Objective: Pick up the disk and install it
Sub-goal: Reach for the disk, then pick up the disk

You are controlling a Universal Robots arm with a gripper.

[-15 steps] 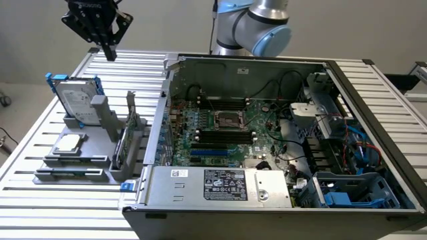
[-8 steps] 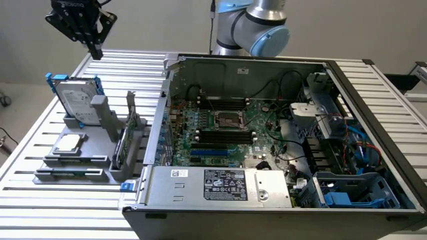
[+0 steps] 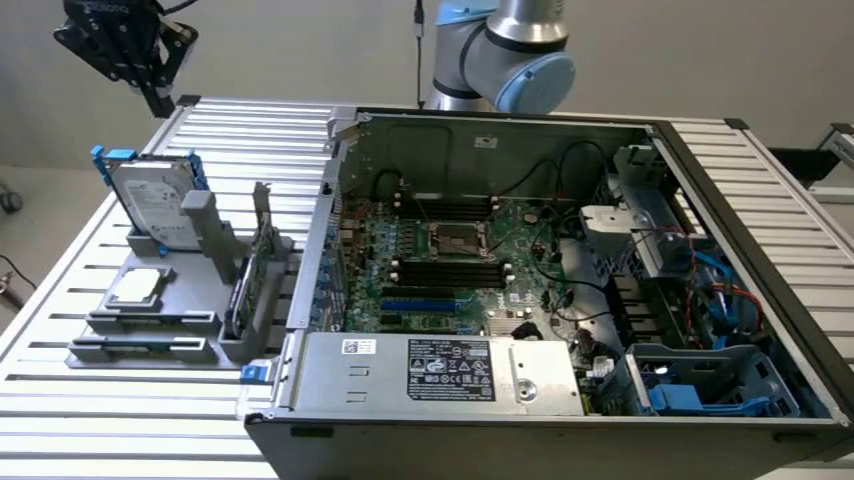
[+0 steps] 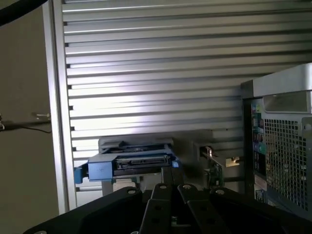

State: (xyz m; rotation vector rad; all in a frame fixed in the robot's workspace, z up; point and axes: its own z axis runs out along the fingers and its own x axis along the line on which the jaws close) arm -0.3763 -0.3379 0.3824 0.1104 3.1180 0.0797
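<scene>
While the pincer (image 3: 156,97) is hovering, shut on nothing, the disk (image 3: 151,195) is standing on edge in its grey holder (image 3: 203,238) directly beneath, apart.

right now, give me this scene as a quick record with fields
gripper: above the disk, apart from it
disk: upright in the grey holder, blue rails on its edges
disk location: on the exterior view's left of the computer case
CPU chip: flat on the holder, near the disk
computer case: open, on the slatted table
task state: disk not yet picked up
</scene>
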